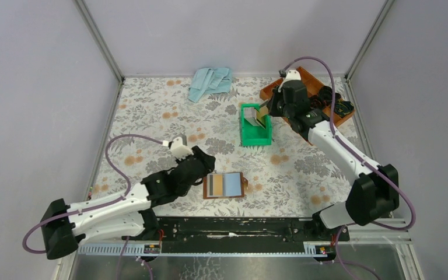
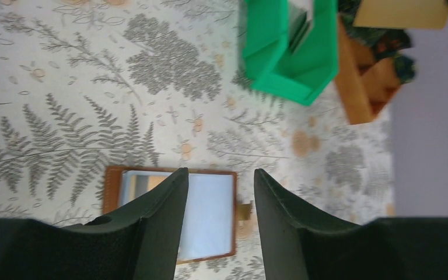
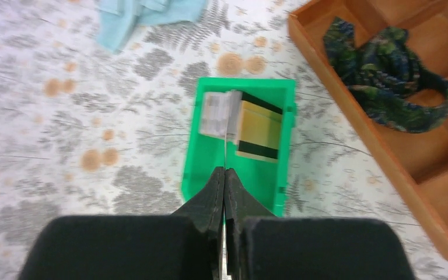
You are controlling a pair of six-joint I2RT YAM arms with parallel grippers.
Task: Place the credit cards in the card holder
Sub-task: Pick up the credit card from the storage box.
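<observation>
The brown card holder (image 1: 205, 188) lies open on the floral table, with a grey, a tan and a light blue credit card (image 1: 231, 184) side by side in it. Just left of it my left gripper (image 1: 209, 169) hovers open; its wrist view has the light blue card (image 2: 213, 216) and the holder's rim (image 2: 112, 186) below the empty gripper (image 2: 219, 172). My right gripper (image 3: 225, 170) is over the green bin (image 3: 210, 169), shut on a thin credit card (image 3: 227, 137) seen edge-on. A gold-tan card with dark stripes (image 3: 259, 131) sits in the bin.
A wooden compartment tray (image 3: 350, 111) with a dark patterned cloth (image 3: 391, 76) stands right of the bin. A light blue cloth (image 1: 210, 81) lies at the back. A black rail (image 1: 239, 227) runs along the near edge, and grey walls enclose the table.
</observation>
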